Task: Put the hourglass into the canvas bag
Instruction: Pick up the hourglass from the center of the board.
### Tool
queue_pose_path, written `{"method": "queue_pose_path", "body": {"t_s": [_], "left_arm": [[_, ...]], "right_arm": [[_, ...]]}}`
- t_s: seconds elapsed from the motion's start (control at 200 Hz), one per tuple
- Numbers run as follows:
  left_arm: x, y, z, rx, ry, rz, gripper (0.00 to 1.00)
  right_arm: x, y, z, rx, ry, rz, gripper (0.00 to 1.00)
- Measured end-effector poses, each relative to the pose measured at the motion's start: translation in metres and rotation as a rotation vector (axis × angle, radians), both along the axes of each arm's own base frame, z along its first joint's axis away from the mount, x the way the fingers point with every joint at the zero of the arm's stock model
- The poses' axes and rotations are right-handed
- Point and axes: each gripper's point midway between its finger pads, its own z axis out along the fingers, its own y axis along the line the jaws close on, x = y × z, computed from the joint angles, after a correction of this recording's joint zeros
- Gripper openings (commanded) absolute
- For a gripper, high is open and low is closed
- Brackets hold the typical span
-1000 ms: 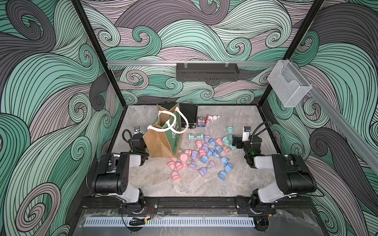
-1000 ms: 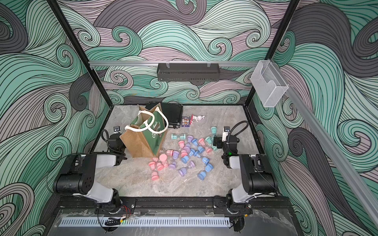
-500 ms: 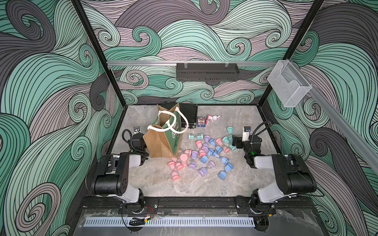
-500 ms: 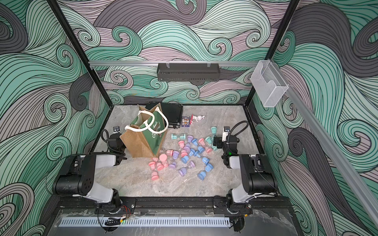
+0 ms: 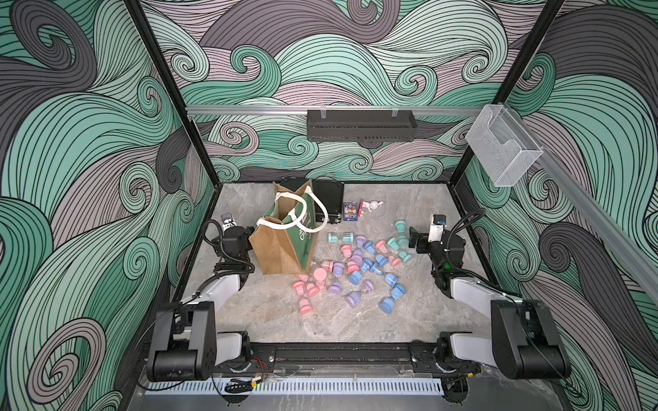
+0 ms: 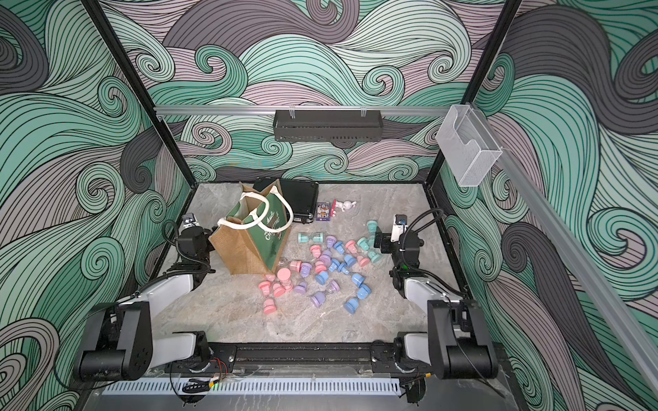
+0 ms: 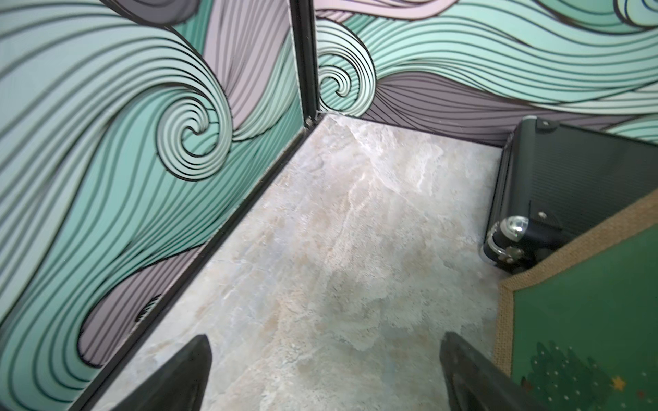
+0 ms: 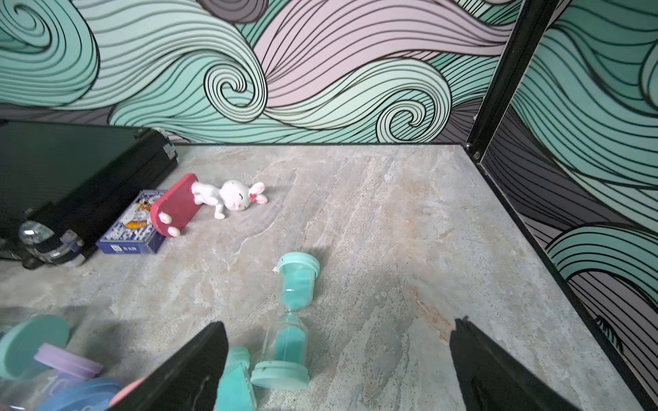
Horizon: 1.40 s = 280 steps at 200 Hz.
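Nothing bagged yet! A teal hourglass (image 8: pixel 292 320) lies on its side on the bench (image 8: pixel 391 231), sand in both bulbs, just ahead of the right pincer (image 8: pixel 338 325), jaws wide and empty (other pastel hourglasses (image 5: pixel 357 254) litter the middle). At nine o'clock of that scatter, in a top view, the canvas bag (image 5: pixel 281 249) stands upright, mouth open; the left pincer (image 7: pixel 325 341) beside it gapes empty too. Grab, carry, drop: all left.

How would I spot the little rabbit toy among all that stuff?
At the far end lies a black case. Next to it sits a blue card box, with the rabbit right beside that. It is the only white figure, tipped over on a red base, away from the pastel hourglasses.
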Motion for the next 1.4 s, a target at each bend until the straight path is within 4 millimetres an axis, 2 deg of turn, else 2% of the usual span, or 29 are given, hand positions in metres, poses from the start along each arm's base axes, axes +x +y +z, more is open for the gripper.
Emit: {"method": "queue_pose_path", "body": {"t_s": [0.145, 0.235, 0.385, 0.445, 0.52, 0.585, 0.665, 0.821, 0.931, 1.176, 1.301, 1.401], "left_arm": [[-0.012, 0.006, 0.011, -0.023, 0.003, 0.054, 0.99], [-0.017, 0.01, 0.028, -0.058, -0.018, 0.101, 0.99], [-0.023, 0.016, 0.075, -0.118, -0.117, 0.173, 0.98], [-0.027, 0.016, 0.093, -0.145, -0.157, 0.186, 0.99], [-0.034, 0.015, 0.108, -0.178, -0.193, 0.19, 0.99], [-0.038, 0.009, 0.117, -0.205, -0.203, 0.164, 0.99], [-0.041, 0.001, 0.124, -0.24, -0.202, 0.117, 0.99], [-0.046, -0.02, 0.13, -0.321, -0.175, 0.019, 0.99], [-0.05, -0.035, 0.129, -0.387, -0.144, -0.045, 0.99], [-0.061, -0.06, 0.119, -0.48, -0.049, -0.143, 0.99], [-0.068, -0.068, 0.123, -0.506, -0.034, -0.182, 0.99], [-0.071, -0.075, 0.129, -0.522, -0.034, -0.217, 0.98]], "right_arm": [[0.006, -0.019, 0.036, 0.139, -0.001, -0.146, 1.0], [0.009, -0.029, 0.052, 0.239, -0.01, -0.212, 0.99], [0.002, -0.032, 0.037, 0.35, 0.079, -0.258, 1.0], [0.003, -0.026, 0.032, 0.368, 0.137, -0.254, 1.0], [0.006, -0.013, 0.036, 0.381, 0.182, -0.228, 0.99], [0.007, 0.005, 0.04, 0.39, 0.218, -0.187, 1.0], [0.003, 0.036, 0.045, 0.39, 0.272, -0.105, 1.0], [-0.02, 0.101, 0.045, 0.362, 0.401, 0.073, 1.0], [-0.049, 0.143, 0.037, 0.332, 0.501, 0.199, 1.0], [-0.132, 0.222, 0.018, 0.199, 0.673, 0.478, 1.0], [-0.17, 0.254, 0.015, 0.138, 0.705, 0.614, 1.0], [-0.187, 0.273, 0.01, 0.105, 0.721, 0.683, 0.99]]}}
